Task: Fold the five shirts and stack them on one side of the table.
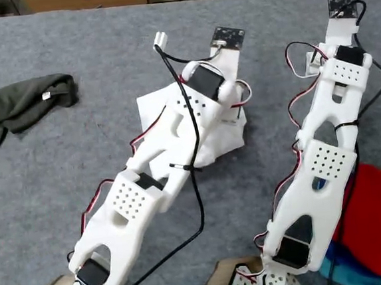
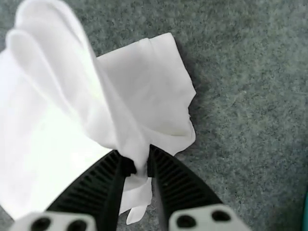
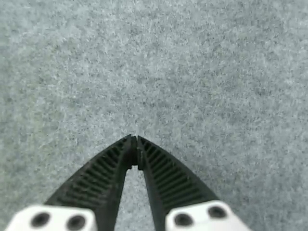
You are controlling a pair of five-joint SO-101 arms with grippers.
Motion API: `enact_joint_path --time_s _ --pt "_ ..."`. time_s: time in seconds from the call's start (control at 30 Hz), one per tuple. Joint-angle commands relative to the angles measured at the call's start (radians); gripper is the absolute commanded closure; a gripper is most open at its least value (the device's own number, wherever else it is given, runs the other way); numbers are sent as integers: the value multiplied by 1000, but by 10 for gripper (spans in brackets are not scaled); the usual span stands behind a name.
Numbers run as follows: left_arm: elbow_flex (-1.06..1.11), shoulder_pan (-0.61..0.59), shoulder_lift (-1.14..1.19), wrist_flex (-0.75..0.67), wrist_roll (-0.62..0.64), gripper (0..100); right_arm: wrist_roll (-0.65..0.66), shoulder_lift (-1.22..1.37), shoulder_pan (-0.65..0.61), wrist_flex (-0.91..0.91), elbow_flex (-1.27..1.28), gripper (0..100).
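White shirt (image 2: pixel 144 86) lengthwise from left tool (image 2: pixel 139 162)

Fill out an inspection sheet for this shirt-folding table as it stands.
Surface: grey table cover, bare under the right claw.
Job's things: white shirt mid-table, a fold pinched in the left claw; dark green shirt crumpled at one edge; red shirt and teal cloth at the opposite edge.
Clutter: nothing seen.
Claws: left shut on the white shirt; right shut, holding nothing.
Cables: black cable draped across the left arm.
Surroundings: wooden furniture beyond the table.
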Motion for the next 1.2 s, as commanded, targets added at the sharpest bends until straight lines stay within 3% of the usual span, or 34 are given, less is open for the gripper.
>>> enact_joint_path --time_s 0.0,0.13,0.33,0.53,1.07,1.17 --pt "-51 23 -13 -14 6 978 0 -10 15 -17 -51 994" --pt "-51 17 -12 -35 26 975 0 -8 15 -17 -51 994" --pt "-51 21 -15 -41 66 825 0 -8 15 -21 -51 994" --pt "-51 5 -16 -35 98 814 0 -8 15 -21 -51 994" --pt "26 -503 -5 -3 97 815 0 -8 12 -25 -51 994" --pt "54 -574 -7 38 12 815 0 -7 7 -32 -51 994"
